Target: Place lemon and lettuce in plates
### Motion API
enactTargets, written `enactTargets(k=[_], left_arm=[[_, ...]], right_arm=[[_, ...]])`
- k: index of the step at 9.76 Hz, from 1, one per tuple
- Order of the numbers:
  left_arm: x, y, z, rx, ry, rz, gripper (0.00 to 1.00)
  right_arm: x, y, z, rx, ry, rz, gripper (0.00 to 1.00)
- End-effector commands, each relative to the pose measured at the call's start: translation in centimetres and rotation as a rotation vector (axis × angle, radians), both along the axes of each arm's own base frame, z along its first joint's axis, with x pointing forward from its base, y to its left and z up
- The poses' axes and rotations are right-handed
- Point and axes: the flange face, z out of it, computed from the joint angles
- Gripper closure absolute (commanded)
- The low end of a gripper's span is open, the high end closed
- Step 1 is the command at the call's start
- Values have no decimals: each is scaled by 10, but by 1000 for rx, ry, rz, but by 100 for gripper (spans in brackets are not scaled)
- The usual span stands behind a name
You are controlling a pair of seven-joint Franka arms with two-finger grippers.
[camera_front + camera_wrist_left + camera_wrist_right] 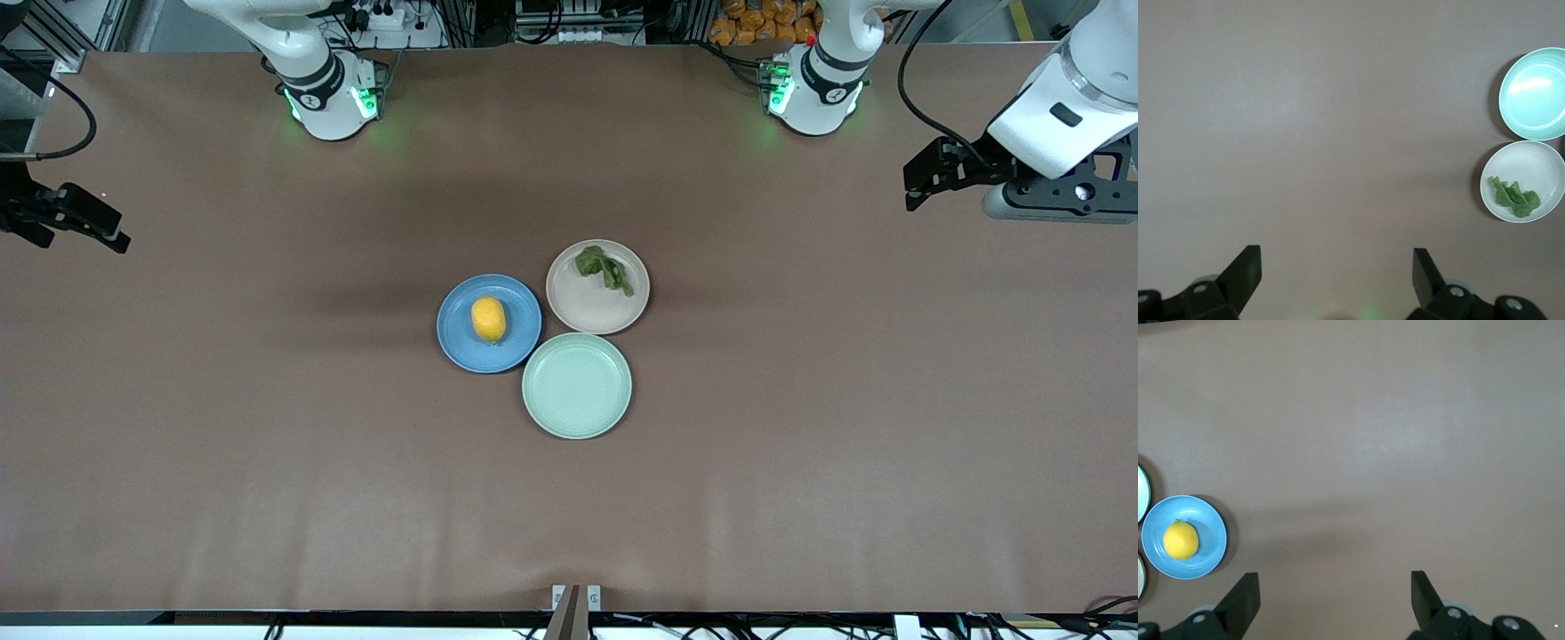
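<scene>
Left gripper (pixel 1335 270), right gripper (pixel 1335 590) open, aloft.

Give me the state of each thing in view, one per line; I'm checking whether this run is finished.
lemon: lying in the blue plate.
lettuce: lying in the beige plate.
mint-green plate: empty, nearest the front camera.
left gripper: open, holding nothing, waiting over the table's left-arm end.
right gripper: open, holding nothing, over the right-arm end.
</scene>
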Motion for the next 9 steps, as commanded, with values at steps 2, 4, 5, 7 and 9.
enactTargets(k=[2,4,5,7,9], left_arm=[[1,-1,4,20,-14,-14,0],[1,-1,4,20,-14,-14,0],[1,-2,4,18,-13,-16,0],[1,-3,4,20,-14,-17,0],[1,-4,4,17,-13,-17,0]], right_arm=[[16,5,18,-21,-26,15,0],[12,5,17,-19,31,17,0],[7,5,16,-18,76,16,0],[4,6,16,-28,123,19,0],[3,7,15,-25,158,19,0]])
